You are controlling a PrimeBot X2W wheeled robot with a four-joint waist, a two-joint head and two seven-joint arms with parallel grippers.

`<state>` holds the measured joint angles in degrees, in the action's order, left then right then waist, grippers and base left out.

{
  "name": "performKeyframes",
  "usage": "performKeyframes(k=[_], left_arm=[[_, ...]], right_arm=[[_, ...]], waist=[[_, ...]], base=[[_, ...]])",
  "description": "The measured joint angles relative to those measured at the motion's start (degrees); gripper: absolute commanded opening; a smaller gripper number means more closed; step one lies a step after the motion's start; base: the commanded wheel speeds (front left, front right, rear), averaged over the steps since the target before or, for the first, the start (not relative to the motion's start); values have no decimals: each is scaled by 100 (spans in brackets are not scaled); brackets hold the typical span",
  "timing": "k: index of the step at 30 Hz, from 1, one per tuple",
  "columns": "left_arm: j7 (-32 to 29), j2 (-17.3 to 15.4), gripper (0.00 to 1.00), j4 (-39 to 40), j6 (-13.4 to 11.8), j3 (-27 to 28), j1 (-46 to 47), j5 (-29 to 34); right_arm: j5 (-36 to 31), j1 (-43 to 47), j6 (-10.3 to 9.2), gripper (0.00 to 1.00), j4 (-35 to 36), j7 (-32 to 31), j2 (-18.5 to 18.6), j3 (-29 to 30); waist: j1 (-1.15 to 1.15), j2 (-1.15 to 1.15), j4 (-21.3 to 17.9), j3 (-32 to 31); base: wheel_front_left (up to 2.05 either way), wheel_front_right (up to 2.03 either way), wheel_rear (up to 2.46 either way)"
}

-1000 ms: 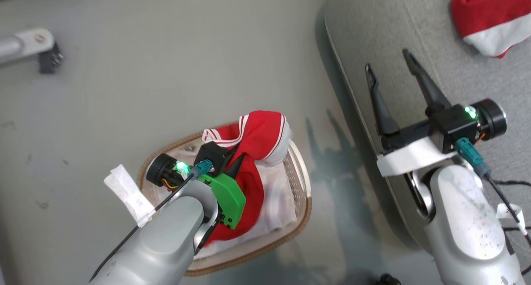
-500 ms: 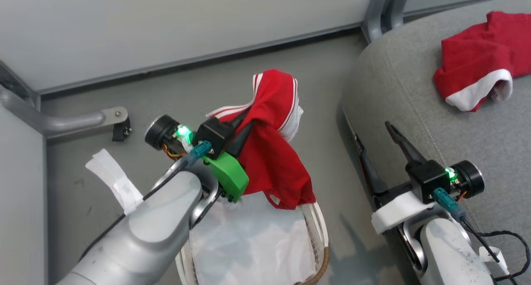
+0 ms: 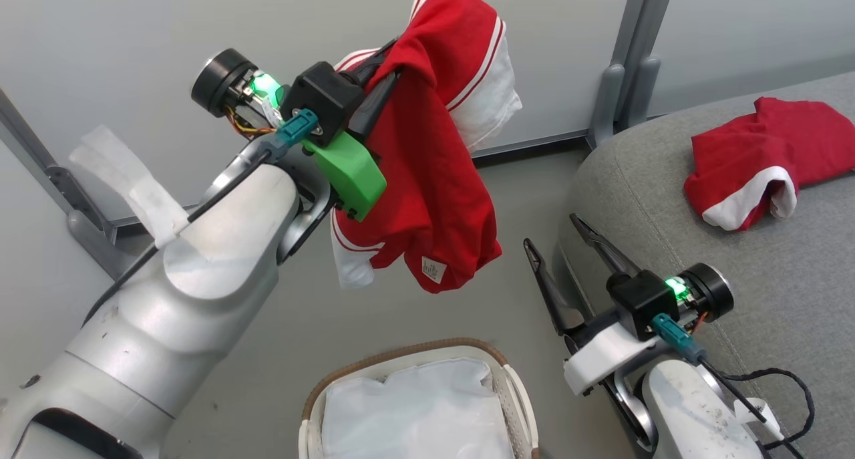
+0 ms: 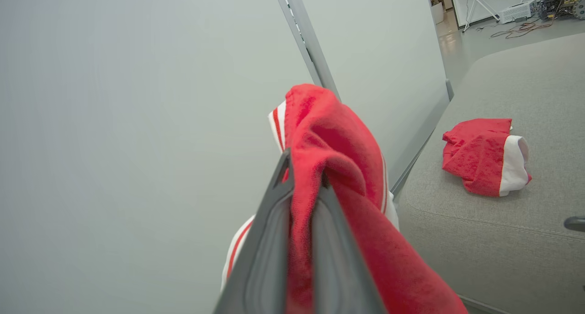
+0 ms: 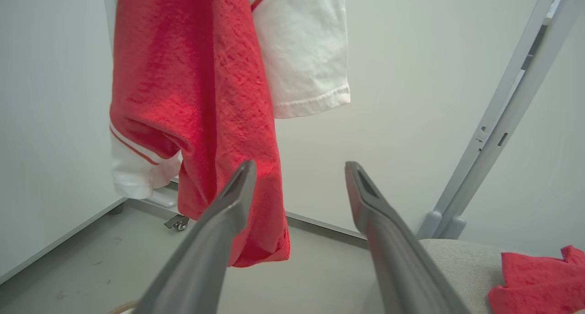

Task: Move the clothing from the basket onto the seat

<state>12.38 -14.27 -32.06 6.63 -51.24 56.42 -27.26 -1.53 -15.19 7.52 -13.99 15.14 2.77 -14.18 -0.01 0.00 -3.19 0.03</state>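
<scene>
One grey seat (image 3: pixel 668 198) lies at right, a crumpled garment (image 3: pixel 755 151) resting on it. The basket (image 3: pixel 401 349), near centre, holds its white liner (image 3: pixel 421 412). My left gripper (image 3: pixel 384 78) is clamped on the hanging garment (image 3: pixel 427 178), clear above the basket. My right gripper (image 3: pixel 551 232) stands spread, holding nothing.

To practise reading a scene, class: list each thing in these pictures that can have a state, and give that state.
basket: upright, white liner showing, no red cloth in the part seen.
hanging garment: dangling in the air.
left gripper: fingers shut on the hanging garment.
right gripper: fingers open, holding nothing.
second garment: lying crumpled on the seat.
</scene>
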Motion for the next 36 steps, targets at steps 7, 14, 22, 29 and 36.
performKeyframes(k=[7, 14, 22, 29, 36], left_arm=[[-56, 89, 0, -30, 42, -127, 286, -32], [-55, 243, 0, 149, 56, -388, 353, -44], [-67, 310, 0, 643, 68, -684, 355, -101], [-116, 285, 0, 902, 69, -793, 334, -208], [-77, 186, 0, 761, 26, -648, 85, -514]], right_arm=[[-58, -325, 0, 100, -268, 0, 0, -346], [-209, -667, 0, 100, -641, 1, 1, -353], [-345, -1172, 0, 100, -1274, 0, 22, -555], [46, -1796, 0, 47, -1851, 0, 166, -1126], [488, -2109, 0, 0, -2230, 0, 278, -1560]], waist=[[0, 0, 16, -60], [0, 0, 154, -143], [0, 0, 361, -223], [0, 0, 488, -243], [0, 0, 555, -206]], base=[[0, 0, 0], [0, 0, 0], [0, 0, 0], [0, 0, 0], [0, 0, 0]])
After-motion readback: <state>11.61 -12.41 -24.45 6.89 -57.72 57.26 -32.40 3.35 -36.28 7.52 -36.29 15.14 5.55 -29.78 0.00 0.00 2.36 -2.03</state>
